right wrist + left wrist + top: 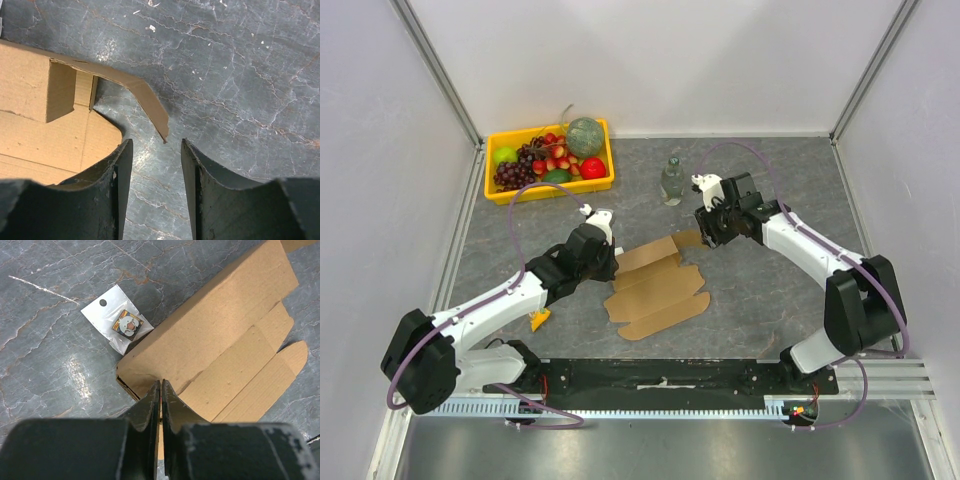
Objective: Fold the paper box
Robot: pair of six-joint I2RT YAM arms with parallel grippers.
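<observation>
While both arms reach out from the near edge of the grey stone-patterned counter (770, 300), the left gripper (160, 386) has its jaws pressed tight together on what looks like the left end of the plain brown cardboard paper box (655, 285), with a thin brown sliver showing between them. To my eye that pinch is there to anchor the sheet so it cannot skid while the other end is worked. The paper box lies mid-counter between the two grippers, only partly folded: one long panel is raised, and the notched flaps lie flat on the near side. Just beside its left corner sits a small clear plastic packet with a cartoon badge inside (121, 324), apart from the cardboard. Beyond, at the box's right end, the right gripper (156, 144) hangs low with its jaws moderately apart and nothing between them. A narrow, curled end flap (145, 100) sits just ahead of them, so I'd judge it is lined up to catch or tuck that flap. Farther back, a clear plastic bottle (671, 182) stands upright, and a yellow plastic tray of fruit (492, 170) sits in the far left corner, well apart from the work.
</observation>
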